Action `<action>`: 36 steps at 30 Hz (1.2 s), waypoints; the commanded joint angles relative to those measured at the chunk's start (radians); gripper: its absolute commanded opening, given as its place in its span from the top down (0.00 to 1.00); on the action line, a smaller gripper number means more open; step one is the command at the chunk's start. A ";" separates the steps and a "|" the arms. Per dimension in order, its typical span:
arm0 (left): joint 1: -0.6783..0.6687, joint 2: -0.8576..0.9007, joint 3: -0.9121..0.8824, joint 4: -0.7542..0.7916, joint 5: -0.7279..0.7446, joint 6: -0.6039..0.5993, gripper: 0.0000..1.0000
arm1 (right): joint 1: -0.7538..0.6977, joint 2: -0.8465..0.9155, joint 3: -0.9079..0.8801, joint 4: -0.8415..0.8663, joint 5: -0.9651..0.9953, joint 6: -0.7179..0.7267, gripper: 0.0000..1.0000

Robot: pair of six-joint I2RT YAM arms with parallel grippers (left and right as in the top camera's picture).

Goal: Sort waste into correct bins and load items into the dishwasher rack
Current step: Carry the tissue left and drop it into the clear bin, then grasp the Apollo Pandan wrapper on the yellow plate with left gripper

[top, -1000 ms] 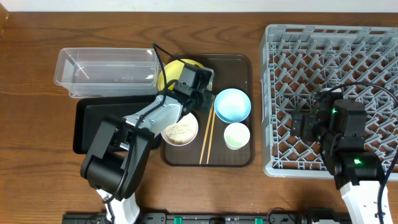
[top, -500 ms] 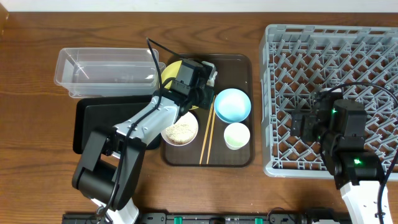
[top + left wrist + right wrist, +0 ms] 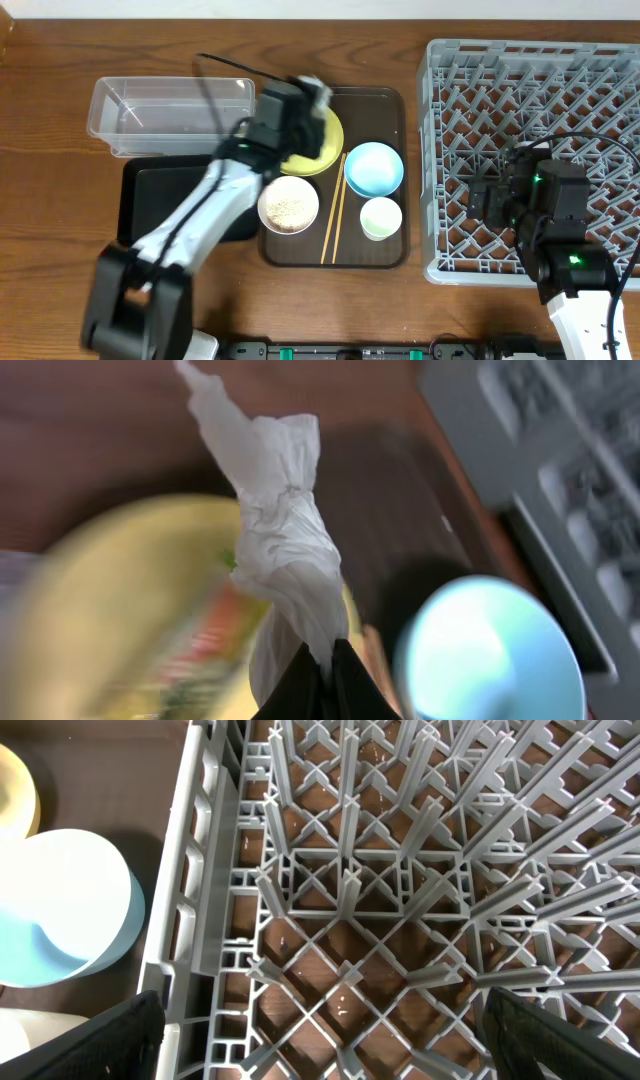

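Observation:
My left gripper (image 3: 303, 97) (image 3: 325, 660) is shut on a white crumpled, twisted sheet (image 3: 280, 530) and holds it above the round yellow plate (image 3: 322, 152) (image 3: 110, 590). A blurred green-and-orange patch (image 3: 200, 645) shows beside it; I cannot tell whether it is the same piece. The light blue bowl (image 3: 373, 167), the white bowl of rice (image 3: 289, 206), the pale green cup (image 3: 380, 217) and the chopsticks (image 3: 333, 222) lie on the brown tray (image 3: 392, 108). My right gripper (image 3: 484, 200) (image 3: 320, 1035) is open and empty over the grey rack (image 3: 540, 90) (image 3: 400, 900).
The clear tub (image 3: 170, 110) stands at the back left, with the black tray (image 3: 160, 200) in front of it. Both are left of the brown tray. The rack fills the right side. The blue bowl (image 3: 60, 910) shows left of the rack wall.
My left arm has risen, still over the plate, with the white sheet in its jaws. The right arm has not moved.

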 commanded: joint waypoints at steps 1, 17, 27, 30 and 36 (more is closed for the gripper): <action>0.079 -0.061 0.001 -0.016 -0.110 -0.005 0.94 | 0.014 -0.005 0.021 0.000 -0.001 0.003 0.01; 0.305 0.018 0.000 -0.075 -0.160 -0.010 0.60 | 0.014 -0.005 0.021 0.000 -0.002 0.003 0.01; 0.258 0.010 0.001 -0.082 0.036 -0.026 0.57 | 0.014 -0.005 0.021 0.001 -0.002 0.003 0.01; 0.196 0.011 0.001 -0.109 0.034 0.061 0.57 | 0.014 -0.005 0.021 0.001 -0.002 0.003 0.01; 0.079 0.048 0.000 -0.110 -0.009 0.208 0.55 | 0.014 -0.005 0.021 0.003 -0.002 0.003 0.01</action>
